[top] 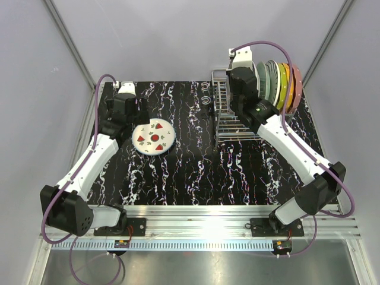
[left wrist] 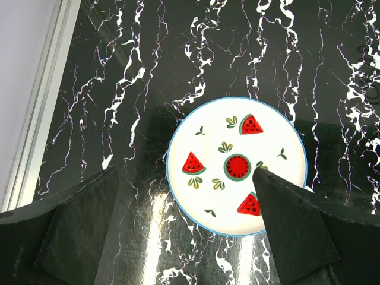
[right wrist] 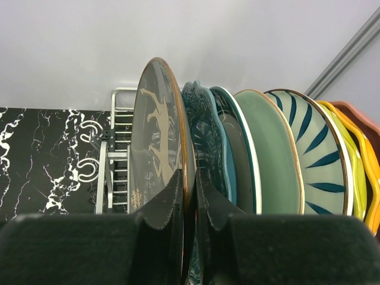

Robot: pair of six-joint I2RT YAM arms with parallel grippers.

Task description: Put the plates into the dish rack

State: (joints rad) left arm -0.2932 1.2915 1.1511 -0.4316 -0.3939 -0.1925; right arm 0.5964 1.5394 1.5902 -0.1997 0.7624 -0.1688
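A black, white-veined surface [top: 196, 172] is carrying a chrome wire dish rack [top: 221, 113] at its far right corner. A row of plates [right wrist: 279, 160] is standing upright in the rack, packed toward its right end: teal, pale green, blue-striped, yellow-green, orange and pink.

The right gripper [right wrist: 189, 178] is reaching into the rack, its jaws pinching the rim of a dark plate [right wrist: 155, 142] with a pale motif. This plate is standing at the left end of the row, seemingly in or entering its slot.

One plate is lying flat near the far left corner of the surface: a white watermelon plate [left wrist: 236, 166] with a blue rim. The left gripper [left wrist: 184, 172] is hovering above it with jaws spread wide, not touching it.

The loading is looking nearly done, with this flat plate apparently the last one left.

Empty rack slots are showing to the left of the dark plate. Nothing is lying between the flat plate and the rack, and the right arm is crossing over the rack's filled end, leaving the empty slots clear.
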